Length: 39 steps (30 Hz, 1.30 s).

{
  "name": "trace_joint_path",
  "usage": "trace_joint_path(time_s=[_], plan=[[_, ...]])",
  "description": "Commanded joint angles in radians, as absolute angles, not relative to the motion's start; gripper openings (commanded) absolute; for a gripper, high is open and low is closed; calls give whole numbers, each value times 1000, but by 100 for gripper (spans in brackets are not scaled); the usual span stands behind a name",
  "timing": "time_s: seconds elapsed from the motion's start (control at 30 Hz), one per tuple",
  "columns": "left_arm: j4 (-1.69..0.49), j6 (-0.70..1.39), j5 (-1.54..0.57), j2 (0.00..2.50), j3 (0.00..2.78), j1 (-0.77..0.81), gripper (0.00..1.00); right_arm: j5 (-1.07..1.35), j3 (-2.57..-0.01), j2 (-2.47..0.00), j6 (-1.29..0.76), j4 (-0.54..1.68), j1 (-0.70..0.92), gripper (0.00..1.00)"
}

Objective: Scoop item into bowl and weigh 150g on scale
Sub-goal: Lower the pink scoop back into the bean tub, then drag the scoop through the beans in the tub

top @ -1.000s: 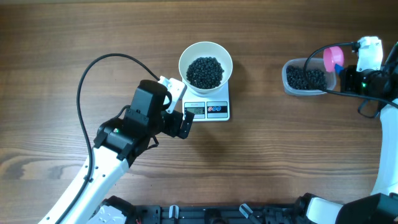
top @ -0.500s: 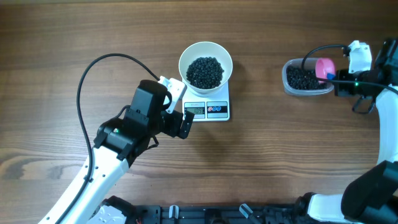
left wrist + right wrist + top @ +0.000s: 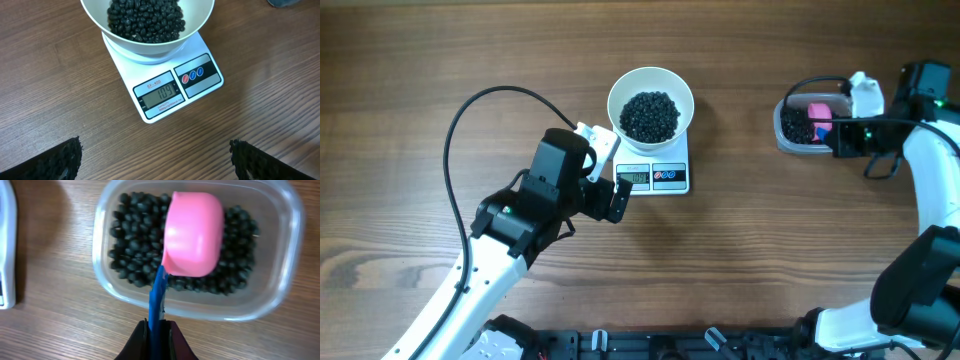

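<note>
Brown wood-grain bench [image 3: 420, 60] fills every view. Near its centre the white scale [image 3: 175, 90] carries the white bowl [image 3: 617, 100] of black beans [image 3: 650, 116], display reading 109. The left tool [image 3: 155, 155] hangs near the scale's display end, jaws fully apart and empty. The right tool [image 3: 156, 330] is clamped on the blue handle of the pink scoop [image 3: 194, 240], over more beans in the clear tub [image 3: 105, 280] at far right.

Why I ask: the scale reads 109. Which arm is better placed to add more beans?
Right: the right gripper is shut on the pink scoop over the bean tub; the left gripper hangs open, empty.
</note>
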<state>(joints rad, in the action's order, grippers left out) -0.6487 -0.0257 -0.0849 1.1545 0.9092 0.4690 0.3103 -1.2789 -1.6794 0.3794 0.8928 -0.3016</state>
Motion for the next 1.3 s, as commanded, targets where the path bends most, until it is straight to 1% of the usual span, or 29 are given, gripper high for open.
trace_joint_path(time_s=[0.0,0.33,0.57,0.83,1.27], plan=[[-647,-45,-100,1145,910,468,100,381,-1281,-1710,364,915,-266,4],[-647,-45,-100,1145,910,468,100,390,-1281,-1699,425,981,-270,4],[-647,-45,-100,1145,910,468,100,479,-1281,-1695,469,986,-282,4],[-647,-45,-100,1145,910,468,100,573,-1281,-1696,472,991,-395,4],[-647,-45,-100,1145,910,468,100,630,-1280,-1705,467,989,-396,4]])
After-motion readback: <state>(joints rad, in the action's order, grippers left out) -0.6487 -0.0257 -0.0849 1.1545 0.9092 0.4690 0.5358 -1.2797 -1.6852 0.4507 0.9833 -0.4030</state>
